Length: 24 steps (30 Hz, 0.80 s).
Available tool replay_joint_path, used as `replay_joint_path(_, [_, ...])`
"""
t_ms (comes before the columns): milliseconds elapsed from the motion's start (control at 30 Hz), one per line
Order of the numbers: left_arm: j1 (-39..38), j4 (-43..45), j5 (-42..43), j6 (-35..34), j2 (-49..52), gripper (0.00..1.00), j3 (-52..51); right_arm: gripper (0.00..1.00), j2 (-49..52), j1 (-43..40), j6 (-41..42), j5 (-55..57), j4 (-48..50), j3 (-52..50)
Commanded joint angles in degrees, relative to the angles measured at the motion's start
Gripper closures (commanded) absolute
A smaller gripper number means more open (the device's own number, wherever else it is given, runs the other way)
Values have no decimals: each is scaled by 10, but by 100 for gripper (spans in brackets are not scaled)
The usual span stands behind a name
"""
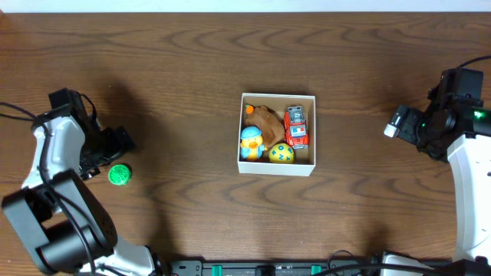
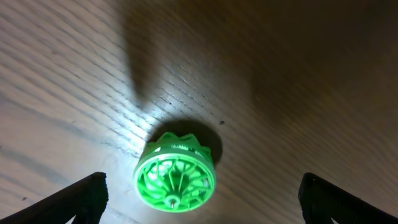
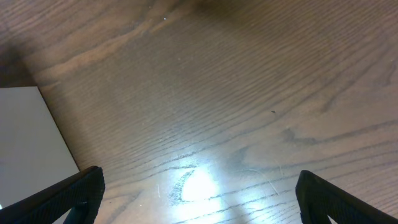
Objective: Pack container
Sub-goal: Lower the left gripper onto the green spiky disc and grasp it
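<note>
Overhead, the container [image 1: 276, 168] sits at the middle of the surface [image 1: 176, 69] holding four toys (one brown animal [image 1: 265, 119], one red car [image 1: 297, 126], one duck [image 1: 252, 142], one yellow ball [image 1: 281, 153]), and one green wheel [image 1: 119, 175] lies well apart beside my left arm [image 1: 54, 146]; I judge the step in hand to be pickup of this last loose item. At the left wrist, my left gripper [image 2: 202, 190] is spread, the green wheel between its fingertips and untouched, so the next move calls for descent, closure on the rim, then carry to the container. At the right wrist, my right gripper [image 3: 199, 183] is spread over bare surface, pinching nothing.
</note>
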Motion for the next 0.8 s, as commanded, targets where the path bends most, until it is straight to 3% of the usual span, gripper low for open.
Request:
replay_joint_path(0, [3,1,8,8,30,2,-5,1,3,-2,1,-4,-1,0])
replay_joint_path(767, [3,42,8,8,71,2,-58,1,3,-2,1,-4,-5,0])
